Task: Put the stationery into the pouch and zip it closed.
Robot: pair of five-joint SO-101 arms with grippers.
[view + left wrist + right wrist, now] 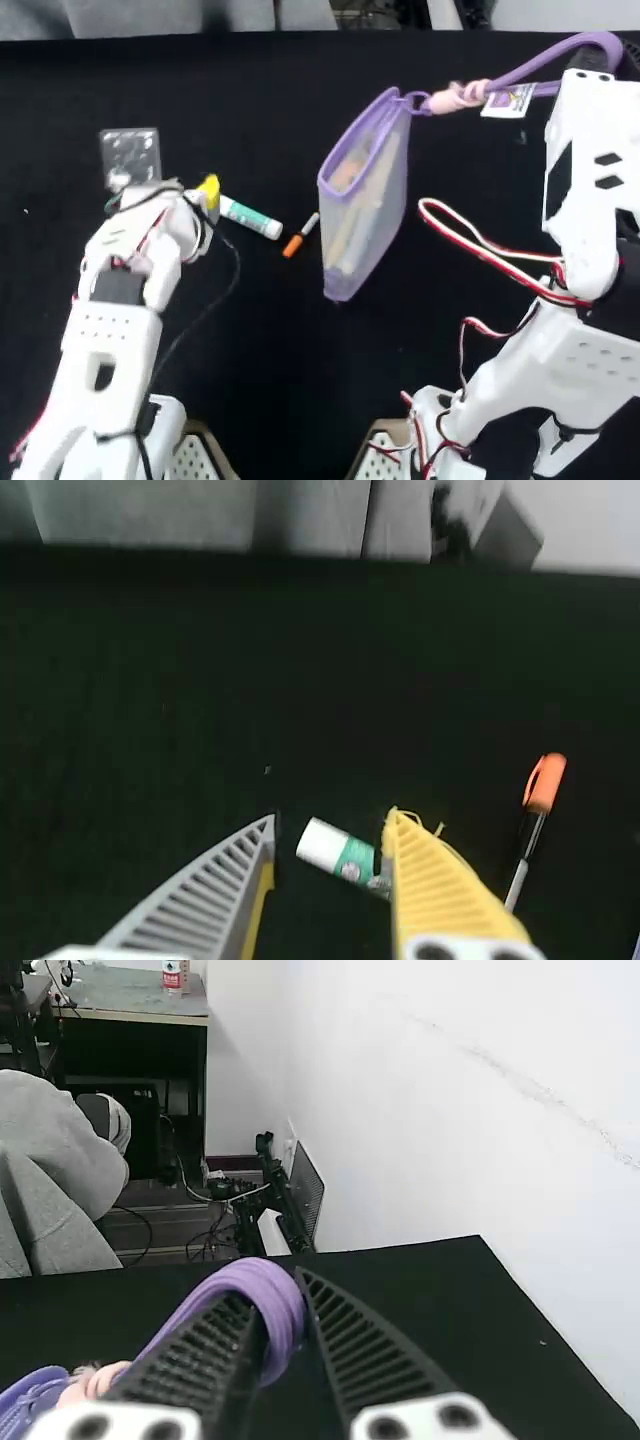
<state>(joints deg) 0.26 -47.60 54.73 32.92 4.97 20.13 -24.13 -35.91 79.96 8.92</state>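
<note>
Stationery lies loose on the black worktop [300, 380]: a green-and-white stick [250, 217] and, just beside its end, an orange-capped pen [300, 236]. Both are outside the pouch [365, 205].

In the left wrist view the left gripper [330, 820] stands over the stick's white end with its grey and yellow fingers apart, one on each side. The yellow finger [440, 890] hides the rest of the stick, and I cannot tell whether either finger touches it.

Beyond the pen the pouch hangs tilted, its lower end down by the worktop; whether it touches is unclear. Pale and orange shapes show through its see-through purple wall, too blurred to name. The state of its zip cannot be made out.

The left arm's wrist carries a small silver plate [130, 155], its near edge covered by the arm.

From the pouch's top corner a pink knot [465, 95] with a tag [510, 100] leads to the purple strap [560, 50], which passes behind the right arm [590, 180]. In the right wrist view the right gripper [272, 1295] is clamped on the strap's loop.
</note>
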